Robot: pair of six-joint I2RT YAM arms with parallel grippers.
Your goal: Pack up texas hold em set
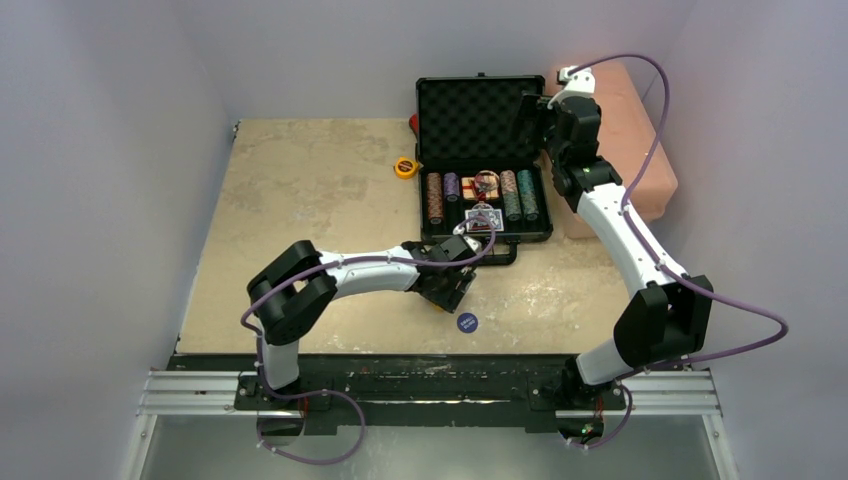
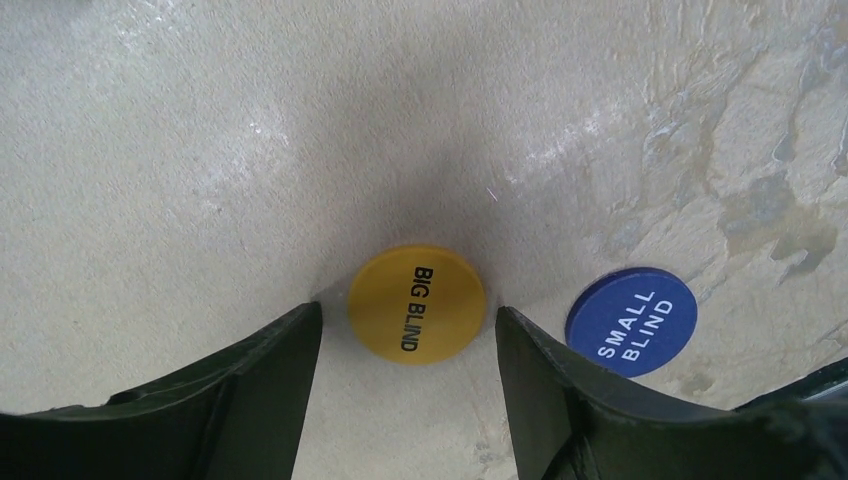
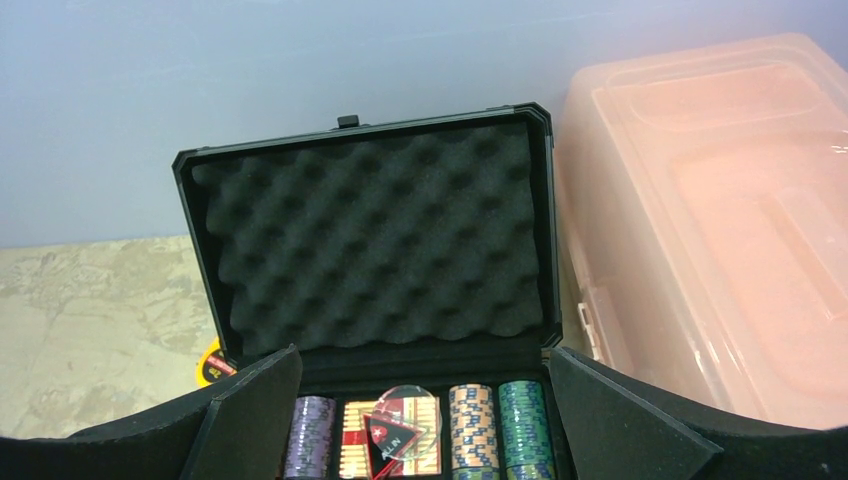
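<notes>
Top external view gives you the black briefcase (image 1: 470,110) at the far side of the table (image 1: 300,200), right of centre. Its foam-lined lid stands upright and its handle (image 1: 500,258) points toward the arms. In the tray lie 4 rows of chips (image 1: 434,197), 2 on each side of a card deck (image 1: 483,217). From the right wrist view you can see a clear disc lying on another deck (image 3: 392,437) between the purple and tan chips.

2 round buttons are outside the case, on the table in front of it. The yellow button (image 2: 416,303), marked BIG BLIND, lies flat with the blue button (image 2: 631,321), marked SMALL BLIND, just beside it but not touching.

Your left gripper (image 2: 408,312) is low over the table with its fingers apart, 1 on each side of the yellow button. Neither finger touches it.

Your right gripper (image 3: 425,355) is raised by the right edge of the lid, looking into the foam. Its fingers are spread wide and hold nothing.

A pink plastic box (image 1: 640,130) sits just to the right of the case. A yellow tape measure (image 1: 405,167) lies near the case's left side.
</notes>
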